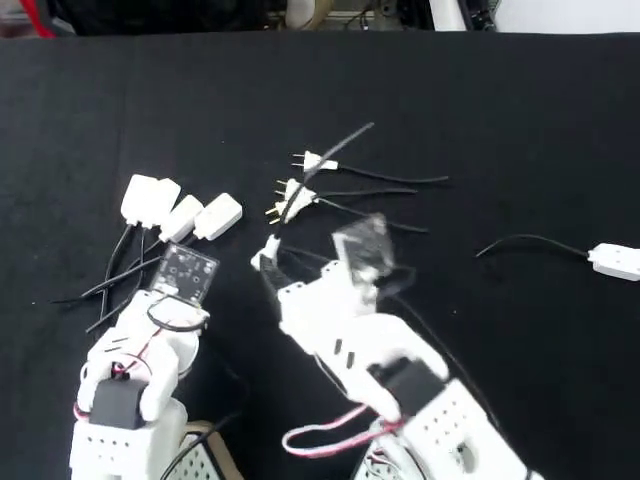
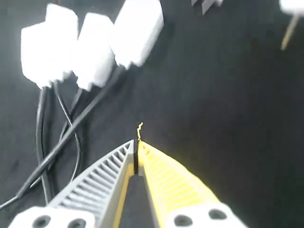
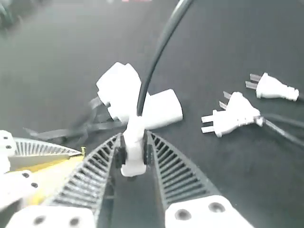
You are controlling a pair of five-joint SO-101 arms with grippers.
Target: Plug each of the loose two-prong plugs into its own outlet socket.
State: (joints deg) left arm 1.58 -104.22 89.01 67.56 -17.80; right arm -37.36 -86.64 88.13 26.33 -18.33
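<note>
**High and wrist views, 2-arm plugging rig.** A black table (image 1: 520,110) carried a cluster of 4 white outlet sockets (image 1: 218,215) at the left, each trailing a black cord toward the near edge. The left gripper (image 2: 137,145) hung just near of this cluster with its grey and yellow fingers pressed together and nothing between them. It was apart from the sockets.

The right gripper (image 3: 134,140) sat near the table's centre, to the right of the sockets, and pinched 1 held plug (image 3: 134,154) by its white body. The black cord of that plug rose away from the fingers toward the far side. In the right wrist view the sockets lay just beyond the pinched body, and the left gripper's tips stood close beside the right arm's fingers.

Just far of the right gripper lay the loose plugs. The farthest plug (image 1: 318,160) lay alone, with a close pair of plugs (image 1: 293,195) just near of it. All had their prongs pointing left and their cords running right.

A 5th white connector (image 1: 615,260) on a black cord rested at the right edge, well apart from the rest.
</note>
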